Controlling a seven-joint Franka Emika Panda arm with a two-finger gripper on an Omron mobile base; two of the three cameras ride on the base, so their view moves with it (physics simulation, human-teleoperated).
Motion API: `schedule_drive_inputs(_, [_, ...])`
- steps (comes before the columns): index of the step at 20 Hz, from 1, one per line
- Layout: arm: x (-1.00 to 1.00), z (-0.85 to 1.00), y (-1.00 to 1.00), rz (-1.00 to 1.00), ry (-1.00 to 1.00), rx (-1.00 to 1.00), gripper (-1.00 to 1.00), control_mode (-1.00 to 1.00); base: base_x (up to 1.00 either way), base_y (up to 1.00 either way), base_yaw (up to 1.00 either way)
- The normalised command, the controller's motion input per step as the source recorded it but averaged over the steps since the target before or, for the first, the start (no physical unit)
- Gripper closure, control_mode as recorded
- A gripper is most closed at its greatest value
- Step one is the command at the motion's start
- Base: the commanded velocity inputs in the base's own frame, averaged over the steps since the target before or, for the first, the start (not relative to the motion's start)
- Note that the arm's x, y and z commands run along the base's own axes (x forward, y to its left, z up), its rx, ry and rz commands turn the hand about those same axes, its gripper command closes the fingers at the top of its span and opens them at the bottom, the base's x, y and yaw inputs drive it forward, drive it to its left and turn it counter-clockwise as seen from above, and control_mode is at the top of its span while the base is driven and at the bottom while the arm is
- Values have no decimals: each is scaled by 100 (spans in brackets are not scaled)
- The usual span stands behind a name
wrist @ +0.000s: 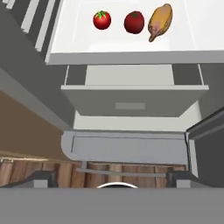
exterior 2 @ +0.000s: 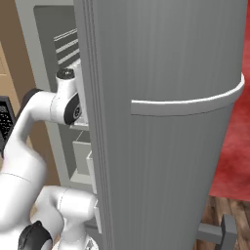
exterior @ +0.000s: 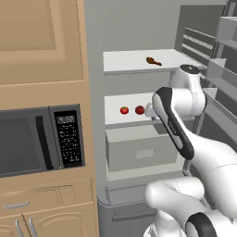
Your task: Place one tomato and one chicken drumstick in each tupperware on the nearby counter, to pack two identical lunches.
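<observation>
Two red tomatoes (wrist: 101, 20) (wrist: 134, 22) sit side by side on a white fridge shelf (wrist: 122, 57), with a brown chicken drumstick (wrist: 159, 21) right beside the second one. In the left base view the same tomatoes (exterior: 124, 110) (exterior: 140, 109) lie on the middle shelf. A second drumstick (exterior: 153, 61) lies on the shelf above. My gripper (wrist: 111, 177) is open, its fingertips (wrist: 43, 177) spread wide with nothing between them, back from the shelf's front edge. My forearm (exterior: 173, 122) hides the hand in the left base view. The tupperware and the counter are out of view.
A grey drawer (exterior: 139, 148) stands pulled out below the tomato shelf. The open fridge door (exterior 2: 166, 122) with its curved handle stands close on my right, and its door racks (exterior: 222, 69) flank the arm. A microwave (exterior: 41, 143) sits in tan cabinets to the left.
</observation>
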Motion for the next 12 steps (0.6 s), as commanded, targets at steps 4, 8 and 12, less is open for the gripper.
schedule_drive_inputs(4, [0, -46, -13, -1, -7, 0, -100, -100, 0, 0, 0])
schedule_drive_inputs(8, [17, -27, -5, -3, -6, 0, -100, -100, 0, 0, 0])
schedule_drive_inputs(12, [36, -18, -4, 0, -1, 0, -100, -100, 0, 0, 0])
